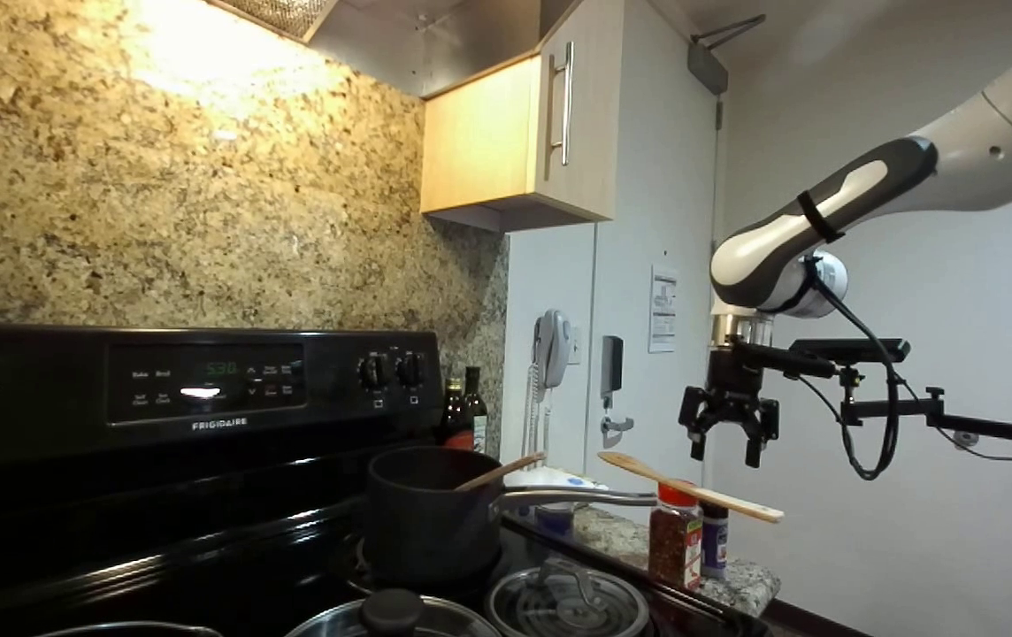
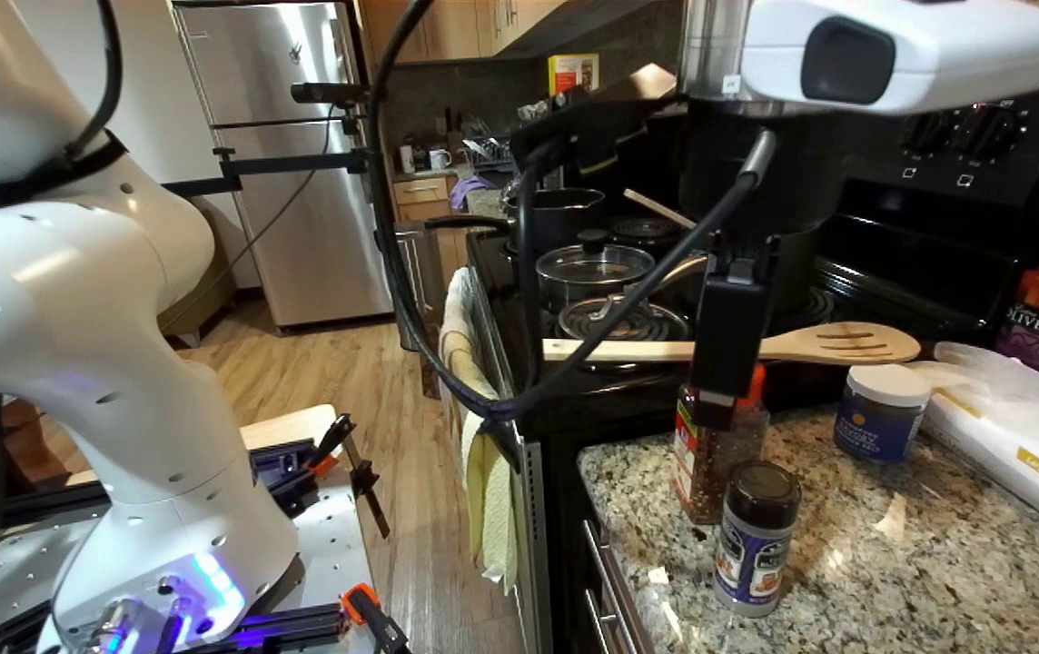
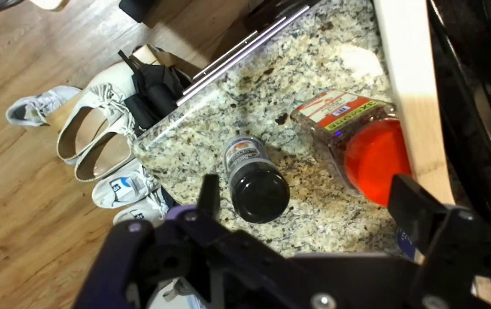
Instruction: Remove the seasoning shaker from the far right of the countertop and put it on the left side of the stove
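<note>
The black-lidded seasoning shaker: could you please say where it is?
In an exterior view, the seasoning shaker stands on the granite countertop, right of center, just in front of the red-capped bottle.

In an exterior view the shaker (image 2: pixel 756 549) stands on the bench (image 2: pixel 928 554), with the bottle (image 2: pixel 701 463) just behind it, the jar (image 2: pixel 878 418) behind it to the right, and the box (image 2: pixel 983 445) farther right. Farther behind the shaker come the spoon (image 2: pixel 833 341), then the stove (image 2: pixel 892 250) with the pan (image 2: pixel 594 275) on it. In both exterior views the tool (image 1: pixel 725 456) hangs above the shaker.
</note>
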Available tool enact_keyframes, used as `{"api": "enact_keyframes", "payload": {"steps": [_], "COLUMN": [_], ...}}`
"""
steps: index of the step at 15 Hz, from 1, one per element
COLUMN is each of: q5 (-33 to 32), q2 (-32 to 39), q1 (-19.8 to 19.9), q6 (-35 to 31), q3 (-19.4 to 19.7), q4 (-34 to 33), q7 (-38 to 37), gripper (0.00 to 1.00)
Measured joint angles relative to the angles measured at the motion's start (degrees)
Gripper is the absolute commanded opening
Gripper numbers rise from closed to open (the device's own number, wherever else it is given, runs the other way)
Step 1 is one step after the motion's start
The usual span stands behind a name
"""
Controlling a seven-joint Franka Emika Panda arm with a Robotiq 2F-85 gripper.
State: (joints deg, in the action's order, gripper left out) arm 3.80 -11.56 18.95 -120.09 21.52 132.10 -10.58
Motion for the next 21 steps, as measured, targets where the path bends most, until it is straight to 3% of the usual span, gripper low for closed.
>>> {"api": "enact_keyframes", "payload": {"steps": [7,14,21], "q5": [1.1,1.1,1.1], "q2": [-0.1,1.1,3.4], "q1": [0.2,0.4,2.5], "q6": [0.0,-3.0,-7.4], "q3": [0.1,-2.8,-2.2], "q4": [0.0,0.2,1.0], "q7": [-1.8,-25.1,-43.0], "gripper": [1.00,1.00,1.00]}}
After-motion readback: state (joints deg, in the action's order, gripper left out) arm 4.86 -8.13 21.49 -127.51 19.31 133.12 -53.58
